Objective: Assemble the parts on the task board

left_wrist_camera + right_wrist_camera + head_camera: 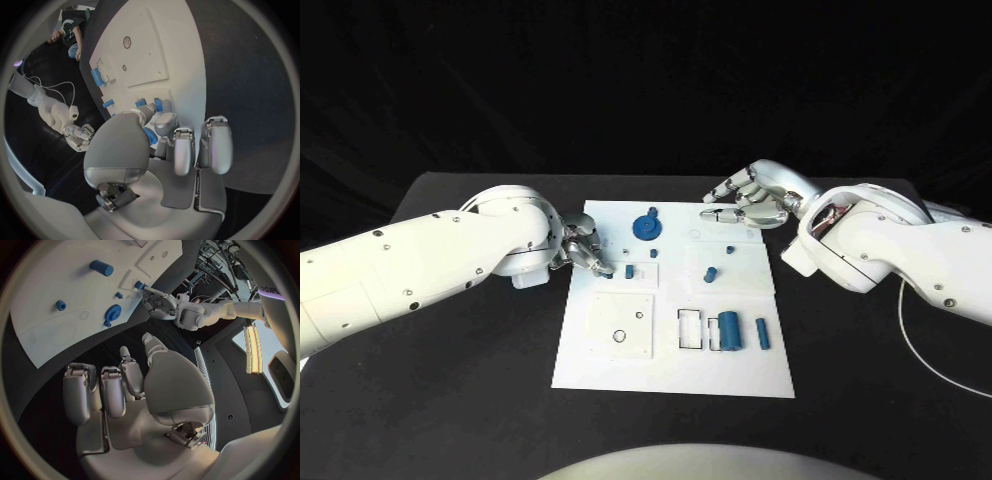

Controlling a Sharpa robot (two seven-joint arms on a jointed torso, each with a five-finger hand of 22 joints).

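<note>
The white task board (pixel 672 372) lies in the middle of the black table. On its far part sit a blue gear (pixel 646 228) and several small blue parts (pixel 710 273). A blue cylinder (pixel 730 330) and a slim blue pin (pixel 763 333) lie near its front right. My left hand (pixel 583 247) hangs at the board's left edge, fingertips pointing down just left of a small blue part (pixel 630 270). In the left wrist view its thumb (pixel 122 145) and fingers (pixel 184 150) curl together over blue pieces (pixel 158 104); whether one is pinched is hidden. My right hand (pixel 747 201) hovers at the far right corner, fingers curled, holding nothing.
Bare black table (pixel 459 400) surrounds the board. A thin white cable (pixel 923 352) runs along the table at the right. The board carries a square outline with small holes (pixel 623 325) and a rectangular slot (pixel 691 328).
</note>
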